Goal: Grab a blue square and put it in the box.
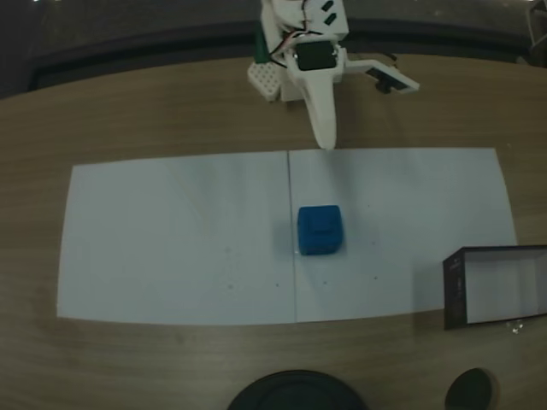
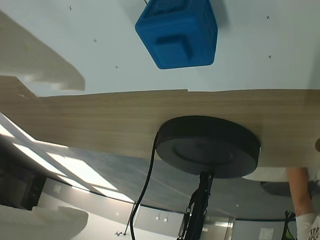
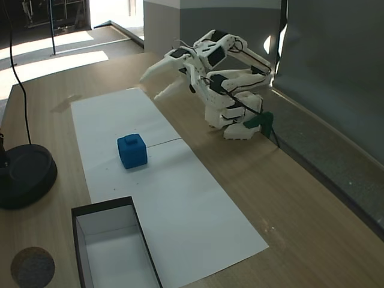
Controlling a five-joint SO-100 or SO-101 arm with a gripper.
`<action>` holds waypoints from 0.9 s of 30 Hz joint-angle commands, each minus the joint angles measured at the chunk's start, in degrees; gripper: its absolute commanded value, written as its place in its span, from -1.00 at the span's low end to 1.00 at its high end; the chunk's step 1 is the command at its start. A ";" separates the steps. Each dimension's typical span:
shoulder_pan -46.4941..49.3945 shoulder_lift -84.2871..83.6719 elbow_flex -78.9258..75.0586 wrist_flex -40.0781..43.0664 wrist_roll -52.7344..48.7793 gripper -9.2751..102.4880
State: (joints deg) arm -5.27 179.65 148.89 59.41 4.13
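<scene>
Approach is the step in hand — the blue square (image 1: pixel 320 230) lies untouched on the white paper sheet (image 1: pixel 179 239), well apart from the gripper (image 3: pixel 157 84), which hangs above the table (image 1: pixel 171 111) past the sheet's far edge. Jaws stand parted, holding nothing. The box (image 3: pixel 81 237) sits empty at the sheet's other end from the arm, beyond the square. Next move, by judgement: reach forward, descend over the square and straddle it before closing. No readable writing or brand shows — small printed crosses mark the sheet.
</scene>
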 commanded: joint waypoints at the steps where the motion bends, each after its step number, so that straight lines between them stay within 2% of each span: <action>1: -0.18 -12.13 -9.93 -0.62 -2.02 -0.36; 7: 0.00 -40.17 -26.10 1.58 -4.31 -0.32; 15: 3.08 -70.49 -47.20 16.44 -4.04 -0.22; 20: 3.69 -82.53 -55.11 23.64 -3.96 -0.21; 27: 1.76 -90.35 -58.27 23.55 -3.87 -0.21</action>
State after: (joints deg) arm -3.16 89.12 93.96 82.97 0.00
